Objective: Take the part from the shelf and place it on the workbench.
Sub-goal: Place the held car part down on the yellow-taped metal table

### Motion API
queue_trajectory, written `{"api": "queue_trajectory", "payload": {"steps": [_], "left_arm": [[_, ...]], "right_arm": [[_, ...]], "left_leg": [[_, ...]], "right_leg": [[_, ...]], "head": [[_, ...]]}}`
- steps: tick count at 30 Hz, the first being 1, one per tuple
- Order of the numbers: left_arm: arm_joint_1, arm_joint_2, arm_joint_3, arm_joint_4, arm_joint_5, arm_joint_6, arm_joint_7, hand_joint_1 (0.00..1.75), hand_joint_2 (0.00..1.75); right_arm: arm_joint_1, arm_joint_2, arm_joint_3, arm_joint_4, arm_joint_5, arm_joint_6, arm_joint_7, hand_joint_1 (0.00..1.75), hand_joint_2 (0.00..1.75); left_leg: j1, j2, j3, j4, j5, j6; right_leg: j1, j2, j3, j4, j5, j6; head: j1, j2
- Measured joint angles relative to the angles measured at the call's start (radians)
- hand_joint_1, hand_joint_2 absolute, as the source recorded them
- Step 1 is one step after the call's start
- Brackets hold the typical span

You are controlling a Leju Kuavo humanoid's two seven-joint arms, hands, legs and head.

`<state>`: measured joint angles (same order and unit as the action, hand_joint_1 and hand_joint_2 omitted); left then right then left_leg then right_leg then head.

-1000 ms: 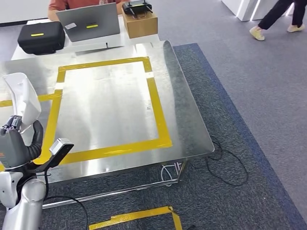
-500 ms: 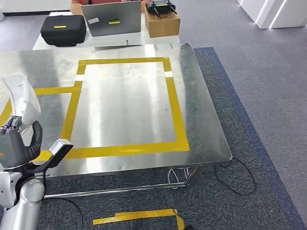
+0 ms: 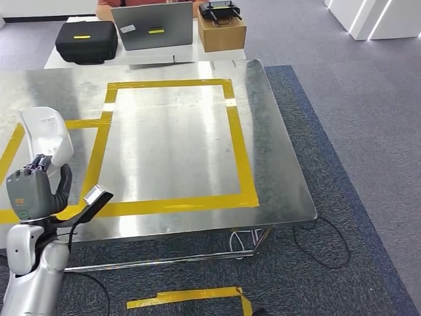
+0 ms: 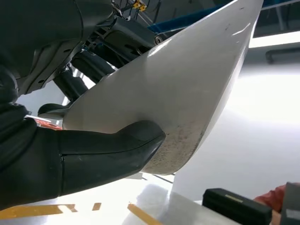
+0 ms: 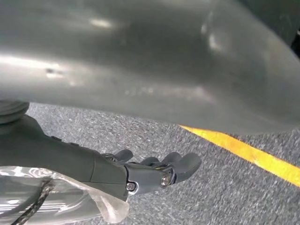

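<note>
Since the white part is gripped at its lower end by the left hand, thumb pressed on its face, it is carried above the near-left of the steel surface, not yet set down. Its long axis is roughly upright, tip tilted away. The right hand hangs loosely open, holding nothing, over carpet.

I see grey carpet with a darker blue mat under the steel bench. Behind it, a white desk carries a laptop, black case and cardboard box.
</note>
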<state>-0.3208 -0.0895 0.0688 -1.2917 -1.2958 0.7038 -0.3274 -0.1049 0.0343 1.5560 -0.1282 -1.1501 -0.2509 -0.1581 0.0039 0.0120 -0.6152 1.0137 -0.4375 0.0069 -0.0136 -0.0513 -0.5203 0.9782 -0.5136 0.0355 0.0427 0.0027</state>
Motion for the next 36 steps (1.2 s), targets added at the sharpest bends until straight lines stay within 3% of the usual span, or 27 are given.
{"api": "queue_trajectory", "payload": {"steps": [13, 17, 20, 24, 36], "left_arm": [[-0.108, 0.073, -0.055, 0.222, -0.028, 0.0, 0.116, 1.75, 1.75], [-0.141, 0.098, -0.058, 0.292, -0.029, 0.0, 0.139, 0.0, 1.75], [-0.148, 0.112, -0.057, 0.312, -0.017, 0.0, 0.124, 0.0, 1.75], [-0.148, 0.12, -0.055, 0.322, 0.012, 0.0, 0.088, 0.0, 0.0], [-0.137, 0.126, -0.047, 0.317, 0.019, 0.001, 0.043, 0.0, 0.0]], "right_arm": [[-0.002, 0.0, 0.0, 0.0, -0.003, 0.007, 0.0, 0.0, 0.0], [-0.002, 0.0, 0.0, 0.0, -0.006, 0.006, 0.0, 0.0, 0.0], [-0.002, 0.0, 0.0, 0.0, -0.008, 0.003, 0.0, 0.0, 0.0], [-0.002, 0.0, 0.0, 0.0, -0.008, 0.002, 0.0, 0.0, 0.0], [-0.002, 0.0, 0.002, 0.0, -0.009, 0.008, -0.006, 0.0, 0.0]], "left_leg": [[0.002, 0.001, 0.001, -0.001, 0.001, 0.0], [0.002, 0.001, 0.001, -0.001, 0.001, 0.0], [0.002, 0.001, 0.001, -0.001, 0.001, 0.0], [0.002, 0.001, 0.001, -0.001, 0.001, 0.0], [0.001, 0.001, 0.001, -0.001, 0.001, -0.001]], "right_leg": [[0.001, 0.001, -0.001, 0.003, -0.001, -0.002], [0.001, 0.001, -0.001, 0.004, -0.001, -0.002], [0.001, 0.001, -0.001, 0.004, -0.001, -0.002], [0.001, 0.001, -0.001, 0.004, -0.001, -0.002], [0.001, 0.001, -0.001, 0.004, -0.001, -0.002]], "head": [[0.0, 0.0], [0.0, 0.0], [0.0, 0.0], [0.0, 0.0], [0.0, 0.0]]}}
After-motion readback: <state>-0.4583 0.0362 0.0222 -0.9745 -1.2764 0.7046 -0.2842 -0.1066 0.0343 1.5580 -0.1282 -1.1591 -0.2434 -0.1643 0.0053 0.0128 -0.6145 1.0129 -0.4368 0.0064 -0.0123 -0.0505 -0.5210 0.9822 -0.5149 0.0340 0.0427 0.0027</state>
